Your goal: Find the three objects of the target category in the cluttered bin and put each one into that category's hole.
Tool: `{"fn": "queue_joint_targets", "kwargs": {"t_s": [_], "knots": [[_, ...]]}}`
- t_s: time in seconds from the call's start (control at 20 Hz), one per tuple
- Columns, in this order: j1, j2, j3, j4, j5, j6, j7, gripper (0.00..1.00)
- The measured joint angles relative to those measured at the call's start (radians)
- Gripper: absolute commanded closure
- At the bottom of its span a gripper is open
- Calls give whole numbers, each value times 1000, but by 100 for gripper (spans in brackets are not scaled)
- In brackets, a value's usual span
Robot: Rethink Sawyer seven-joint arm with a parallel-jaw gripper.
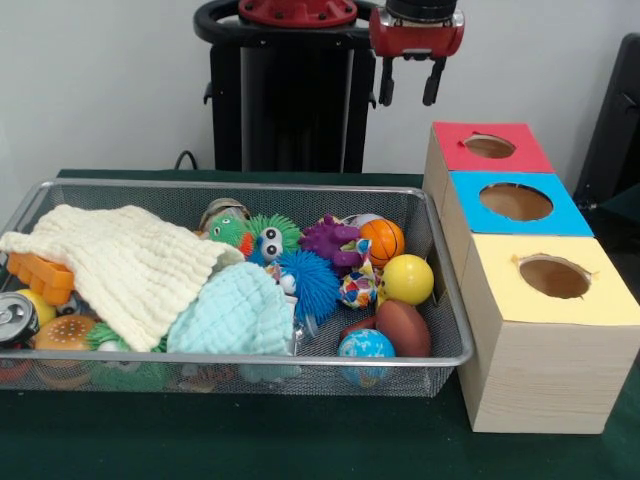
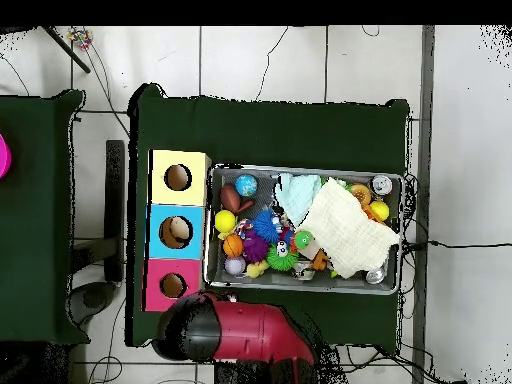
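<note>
Gripper (image 1: 408,82) hangs high at the back of the table, above and behind the boxes – fingers apart, nothing between them, well clear of the bin. The bin (image 1: 448,300) sits on the green table (image 1: 300,440), crammed full: a cream cloth (image 1: 130,265) draped over the left half, a pale blue cloth (image 1: 235,310) beside it, a blue spiky ball (image 1: 312,280), a green spiky toy (image 1: 272,232), a purple spiky toy (image 1: 330,240), a small basketball (image 1: 383,240), a yellow ball (image 1: 407,279), a brown football (image 1: 403,327), a globe ball (image 1: 366,347) and a can (image 1: 17,318) at the left edge. Just beside the bin's right end stand three wooden boxes in a row – the hole (image 1: 489,147) in the red top is farthest back, then the blue-topped box (image 1: 515,203), then the yellow-topped box (image 1: 550,282) nearest the camera. In the overhead view the arm (image 2: 240,335) lies below the bin (image 2: 305,286), next to the red box's hole (image 2: 172,286).
</note>
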Motion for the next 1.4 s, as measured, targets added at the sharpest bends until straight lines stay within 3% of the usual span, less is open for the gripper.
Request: {"fn": "queue_joint_targets", "kwargs": {"t_s": [0.55, 1.4], "knots": [[-9, 6, 0, -62, 1, 31, 0, 0], [-6, 79, -3, -128, 1, -156, 0, 0]]}}
